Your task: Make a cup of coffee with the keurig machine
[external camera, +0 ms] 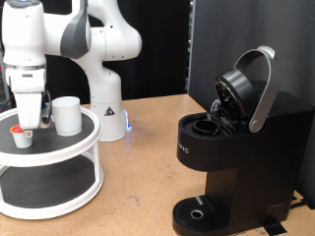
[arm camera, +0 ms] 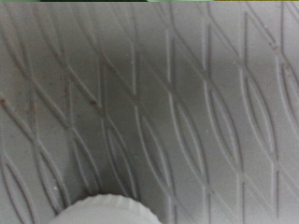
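Note:
The black keurig machine point(external camera: 236, 147) stands at the exterior view's right. Its lid with the silver-grey handle point(external camera: 264, 88) is raised and the pod chamber point(external camera: 210, 126) is open. The white cup point(external camera: 66, 115) stands on the top tier of a round white stand point(external camera: 69, 157) at the left. A small white pod with a red-orange top point(external camera: 20, 136) sits on the same tier, in front of the cup. My gripper point(external camera: 31, 122) hangs fingers-down just above that tier, over the pod, its open fingers around it. The wrist view shows the grey patterned mat point(arm camera: 168, 103) and a white rounded rim point(arm camera: 103, 211) at the picture's edge; no fingers show there.
The stand has a lower tier point(external camera: 44, 187) with a dark mat. The robot's white base point(external camera: 106, 108) stands behind the stand on the brown table point(external camera: 148, 187). A black panel point(external camera: 246, 39) rises behind the machine. The machine's round drip base point(external camera: 202, 211) is bare.

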